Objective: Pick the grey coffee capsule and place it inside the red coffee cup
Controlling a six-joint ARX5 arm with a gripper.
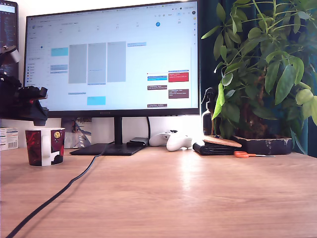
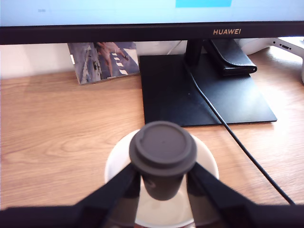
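In the wrist view, my gripper (image 2: 163, 184) is shut on the grey coffee capsule (image 2: 163, 147), with one black finger on each side of its tapered body and its flat rim facing the camera. Directly beneath the capsule lies the white inside of the red coffee cup (image 2: 110, 164). In the exterior view, the red coffee cup (image 1: 44, 146) stands on the desk at the far left. My gripper (image 1: 35, 111) hangs just above its rim. The capsule can be made out in that view.
A monitor (image 1: 111, 57) on a black stand base (image 2: 204, 95) fills the back. A black cable (image 1: 64, 191) crosses the desk from the stand. A white game controller (image 1: 173, 140), a black wallet (image 1: 213, 148), orange scissors (image 1: 245, 154) and a potted plant (image 1: 262, 74) sit at the exterior view's right.
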